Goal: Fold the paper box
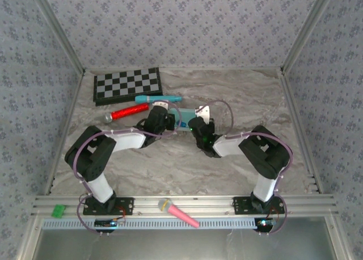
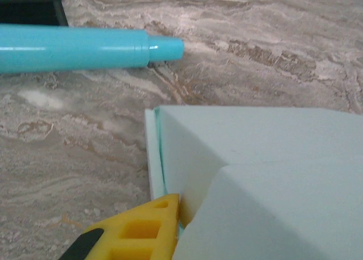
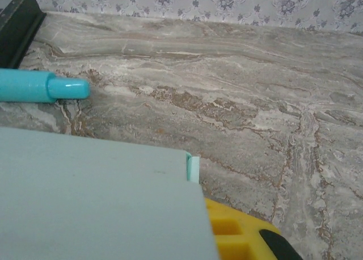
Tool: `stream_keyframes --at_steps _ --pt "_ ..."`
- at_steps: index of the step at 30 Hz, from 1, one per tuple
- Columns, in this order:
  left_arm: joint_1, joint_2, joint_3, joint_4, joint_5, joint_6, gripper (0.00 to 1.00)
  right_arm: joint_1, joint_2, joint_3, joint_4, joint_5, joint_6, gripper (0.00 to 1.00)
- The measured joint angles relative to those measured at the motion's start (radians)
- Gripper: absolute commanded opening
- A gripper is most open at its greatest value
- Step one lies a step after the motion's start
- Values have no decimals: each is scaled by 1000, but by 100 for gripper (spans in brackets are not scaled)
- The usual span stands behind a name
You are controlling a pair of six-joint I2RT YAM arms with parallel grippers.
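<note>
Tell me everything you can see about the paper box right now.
The paper box is pale aqua thin card, partly folded: matte panels meet at creases, with a double-layered edge at one corner. It is held above the marble table, just short of the teal marker pen, not touching it. A yellow finger of the left gripper and one of the right gripper sit against its edges.

Pale aqua paper box (image 2: 272,158), teal marker (image 2: 74,47), black-and-white checkerboard (image 1: 127,84) — grey-brown marbled table (image 1: 227,163).
</note>
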Motion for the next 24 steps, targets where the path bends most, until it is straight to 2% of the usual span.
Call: stream_keyframes --at_steps 12,21,24 --pt "-6 -19 -59 -14 0 -18 17 32 10 -20 -17 29 0 14" --pt "-10 -26 -71 -23 -1 -19 19 49 10 -38 -35 58 0 21" --pt "-12 -30 -71 -27 -1 -19 22 50 8 -46 -42 64 -1 27"
